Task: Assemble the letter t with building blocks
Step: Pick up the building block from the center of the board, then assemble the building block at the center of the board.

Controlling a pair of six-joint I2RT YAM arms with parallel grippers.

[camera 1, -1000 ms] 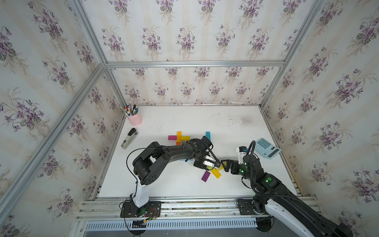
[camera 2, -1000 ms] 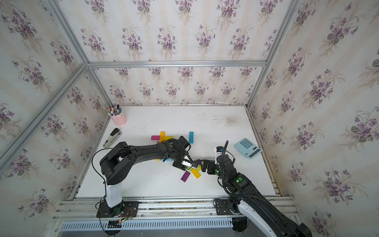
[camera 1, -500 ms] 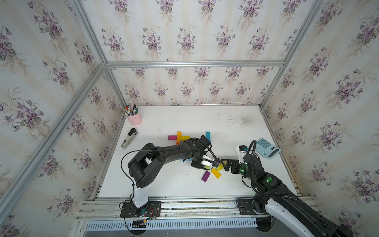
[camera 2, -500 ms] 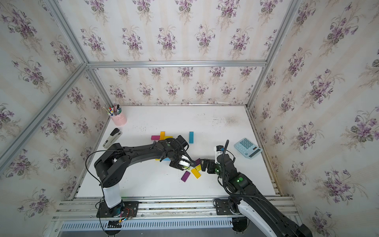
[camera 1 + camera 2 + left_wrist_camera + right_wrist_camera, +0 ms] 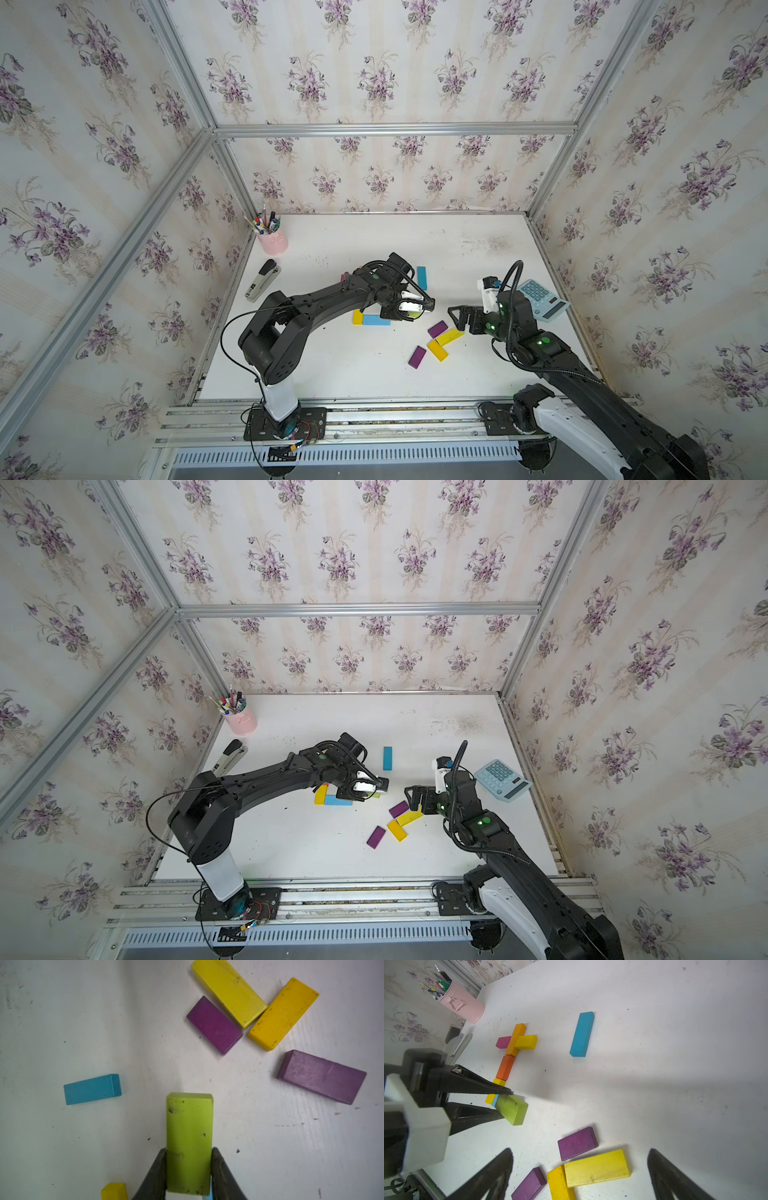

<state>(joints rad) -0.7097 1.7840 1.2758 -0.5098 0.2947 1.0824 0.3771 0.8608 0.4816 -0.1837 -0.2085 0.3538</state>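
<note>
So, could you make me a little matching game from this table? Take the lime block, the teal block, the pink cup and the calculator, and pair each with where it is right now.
Things
1. lime block
2. teal block
3. pink cup
4. calculator

Places
A. far left corner of the table, holding pens
B. clamped in the left pincer
C. near the table's right edge
D. lying flat on its own, touching no other block

Pairs: 1-B, 2-D, 3-A, 4-C
</note>
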